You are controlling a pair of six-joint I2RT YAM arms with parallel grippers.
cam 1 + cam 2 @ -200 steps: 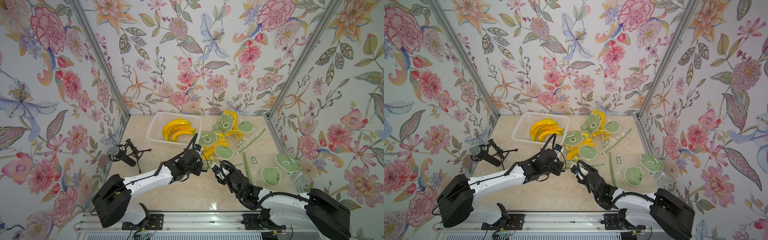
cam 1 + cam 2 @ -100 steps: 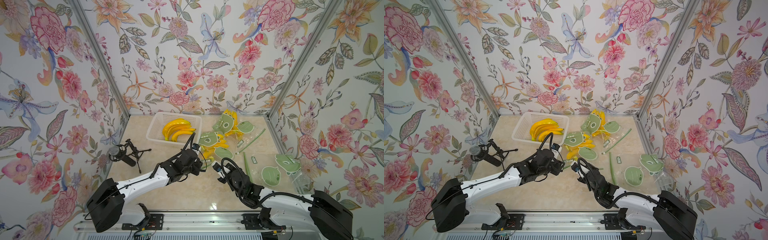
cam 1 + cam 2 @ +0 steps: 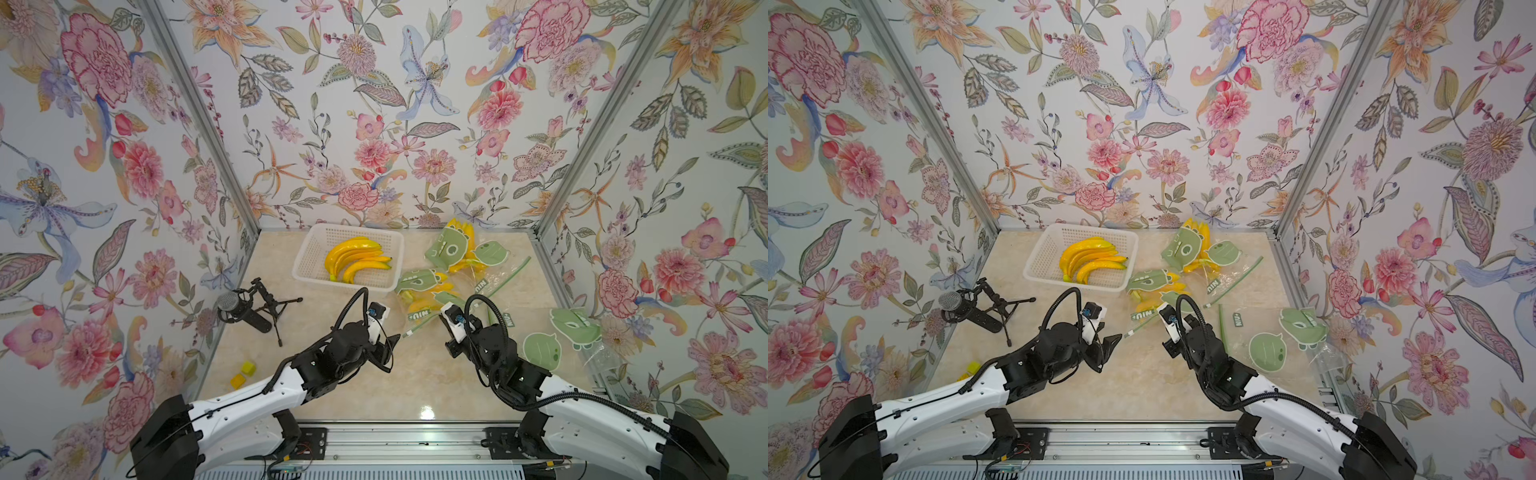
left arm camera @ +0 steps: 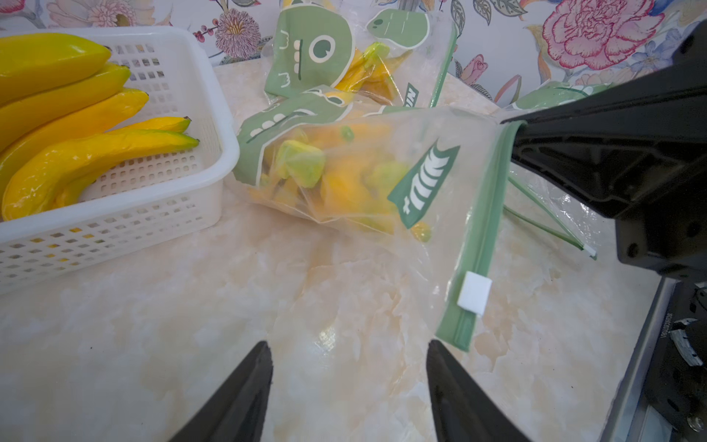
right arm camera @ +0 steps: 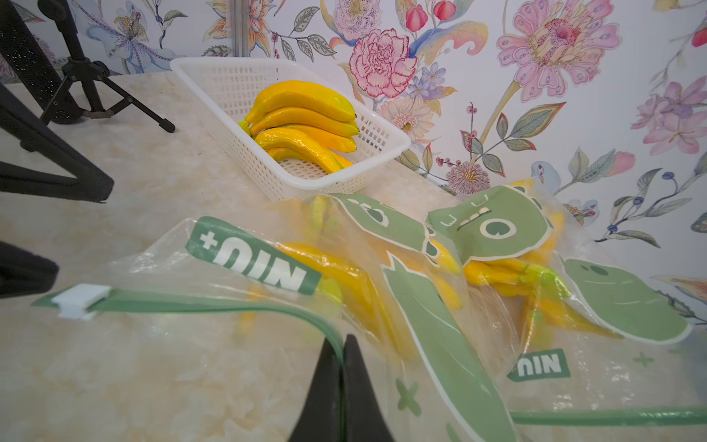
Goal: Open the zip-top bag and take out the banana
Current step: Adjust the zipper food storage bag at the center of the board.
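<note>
A lab test booth: floral-papered panels (image 3: 374, 124), aluminium posts (image 3: 198, 112), a marble-look tabletop (image 3: 415, 374).

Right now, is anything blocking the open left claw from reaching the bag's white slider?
Nothing visible: the white slider sits just beyond the open left gripper, while the right gripper pinches the zip strip farther along.

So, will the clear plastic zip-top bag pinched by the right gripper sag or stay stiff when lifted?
Probably floppy: the clear plastic zip-top bag is thin, creased film. The yellow bananas inside would likely slide and drag it downward.
</note>
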